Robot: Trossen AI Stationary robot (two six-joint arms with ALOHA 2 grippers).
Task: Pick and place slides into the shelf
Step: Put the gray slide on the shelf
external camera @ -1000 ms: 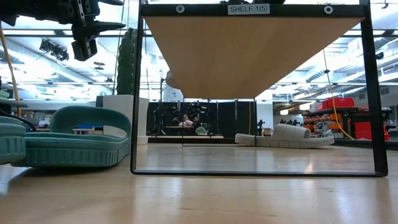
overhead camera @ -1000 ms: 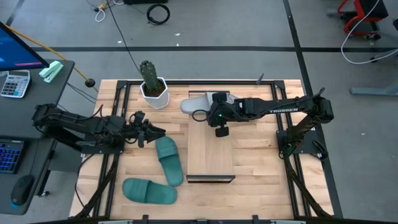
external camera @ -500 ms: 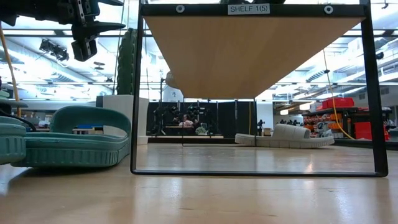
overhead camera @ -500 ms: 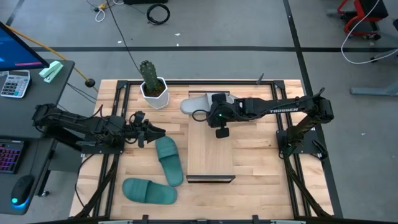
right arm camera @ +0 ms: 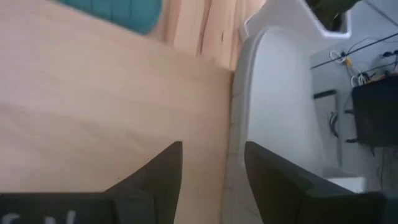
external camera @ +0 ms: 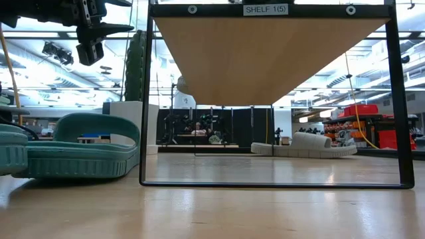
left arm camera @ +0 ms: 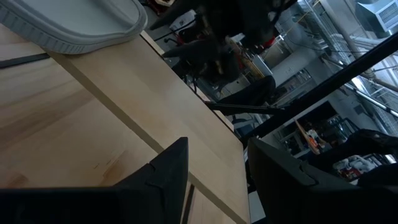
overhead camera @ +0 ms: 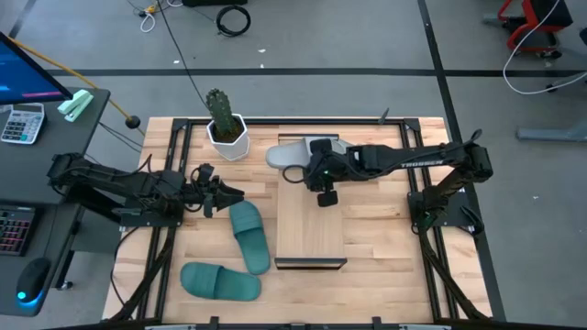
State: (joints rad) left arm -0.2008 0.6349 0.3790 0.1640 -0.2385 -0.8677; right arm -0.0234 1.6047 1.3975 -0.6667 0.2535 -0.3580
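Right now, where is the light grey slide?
In the high view, the light grey slide lies on the table's far side, at the shelf's far end, right of the cactus pot.

Shelf (overhead camera: 311, 225): pale smooth wood top, thin matt black metal frame. Table (overhead camera: 376, 220): slatted light wood, slight sheen in low view. Teal slides (overhead camera: 249, 236): soft matt foam or rubber, ribbed sole edge. Grey slide (left arm camera: 74, 22): same matt material. Pot (overhead camera: 227, 136): white, glossy.

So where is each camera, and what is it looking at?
High view: above, looking down; both arms, shelf, teal slides.
Low view: table height, through the shelf frame; left gripper overhead.
Left wrist view: past its fingers at a grey slide.
Right wrist view: fingers, white pot.
High and low share the shelf.
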